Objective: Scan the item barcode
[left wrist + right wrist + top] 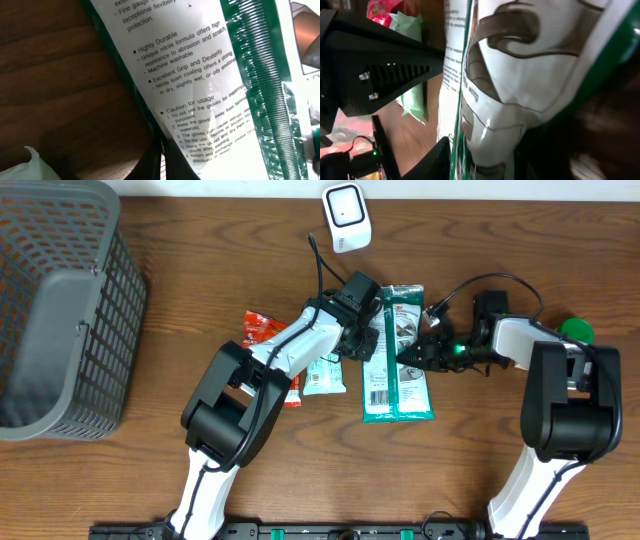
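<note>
- Pack [398, 365] lies flat; scanner [346, 217] sits beyond its top edge, table [330, 470] wood shows below it.
- Left gripper [368, 340] is pinched shut on its left edge, with the mint packet [325, 375] crowding that side.
- Right gripper [412, 355] straddles its middle seam, fairly narrow; can't tell if it's clamped.

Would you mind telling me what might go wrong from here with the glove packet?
The left fingers pinch only the edge of the glove packet, so it may slip when lifted. The right fingers sit at the middle seam; uneven pulls could crumple the barcode. The mint packet close under the left arm might get dragged.
</note>
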`<state>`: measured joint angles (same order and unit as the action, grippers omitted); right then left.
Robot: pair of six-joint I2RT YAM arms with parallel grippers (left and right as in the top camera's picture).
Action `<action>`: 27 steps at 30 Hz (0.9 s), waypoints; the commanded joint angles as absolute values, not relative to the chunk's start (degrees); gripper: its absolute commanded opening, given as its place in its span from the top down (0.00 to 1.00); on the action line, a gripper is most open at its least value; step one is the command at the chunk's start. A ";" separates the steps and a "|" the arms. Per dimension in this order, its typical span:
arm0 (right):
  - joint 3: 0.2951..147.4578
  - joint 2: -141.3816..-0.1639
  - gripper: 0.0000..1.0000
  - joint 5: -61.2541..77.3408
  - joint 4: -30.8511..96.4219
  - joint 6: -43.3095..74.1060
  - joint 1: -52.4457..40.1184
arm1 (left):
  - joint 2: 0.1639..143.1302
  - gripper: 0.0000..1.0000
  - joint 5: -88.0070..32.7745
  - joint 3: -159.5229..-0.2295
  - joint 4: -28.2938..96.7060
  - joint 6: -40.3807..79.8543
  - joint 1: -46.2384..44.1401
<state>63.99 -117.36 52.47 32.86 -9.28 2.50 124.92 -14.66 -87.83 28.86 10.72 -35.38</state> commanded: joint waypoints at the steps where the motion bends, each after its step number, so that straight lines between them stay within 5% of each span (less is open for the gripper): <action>1: 62.76 -118.30 0.64 49.58 32.36 -9.28 0.73 | 128.38 0.93 -14.50 -85.71 29.65 11.46 -36.14; 22: 60.99 -118.30 0.64 45.93 34.11 -9.23 0.27 | 128.38 0.92 -14.50 -85.71 29.63 11.46 -36.14; 27: 60.99 -118.30 0.56 44.84 35.77 -8.97 0.27 | 128.38 0.93 -14.48 -85.71 29.65 11.46 -36.14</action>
